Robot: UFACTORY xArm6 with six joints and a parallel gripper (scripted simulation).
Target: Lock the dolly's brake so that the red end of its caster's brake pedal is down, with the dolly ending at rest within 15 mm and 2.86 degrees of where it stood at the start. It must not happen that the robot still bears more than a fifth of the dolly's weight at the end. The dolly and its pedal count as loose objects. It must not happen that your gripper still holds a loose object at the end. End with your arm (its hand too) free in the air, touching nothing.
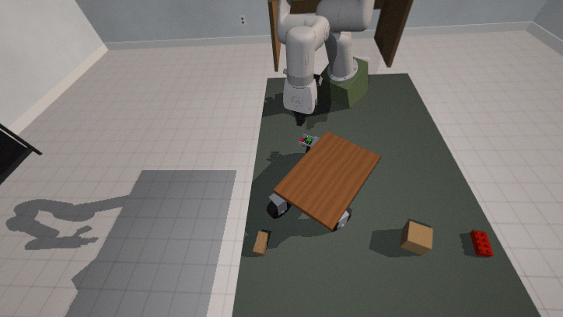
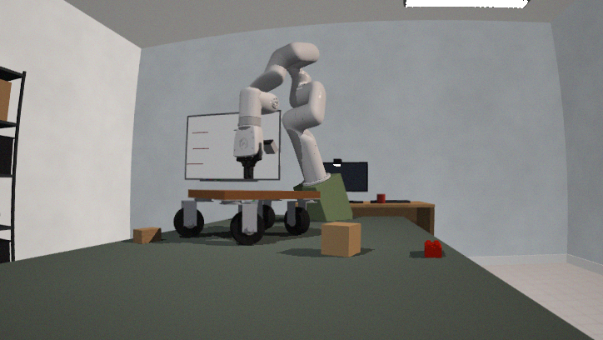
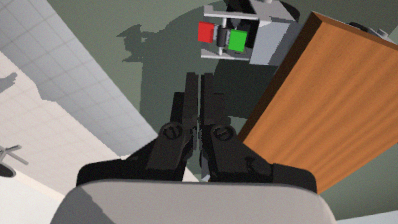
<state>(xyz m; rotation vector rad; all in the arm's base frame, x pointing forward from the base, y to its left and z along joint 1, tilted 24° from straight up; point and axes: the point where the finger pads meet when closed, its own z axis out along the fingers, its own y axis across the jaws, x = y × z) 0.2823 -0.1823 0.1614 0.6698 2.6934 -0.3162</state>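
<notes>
The dolly (image 1: 327, 179) has a brown wooden deck on black casters and stands on the green mat; it also shows in the side view (image 2: 252, 194). The brake pedal (image 1: 308, 139) sticks out at the deck's far corner, with a red end (image 3: 205, 32) and a green end (image 3: 238, 40). My gripper (image 3: 199, 90) is shut and empty. It hangs above the mat, short of the pedal and clear of it. In the overhead view it (image 1: 300, 118) is between the robot base and the pedal. In the side view it (image 2: 248, 172) is above deck height.
A small wooden block (image 1: 260, 242) lies near the dolly's near-left caster. A cardboard box (image 1: 417, 237) and a red brick (image 1: 481, 242) sit on the mat at the near right. The robot's green base (image 1: 348, 84) is behind the dolly.
</notes>
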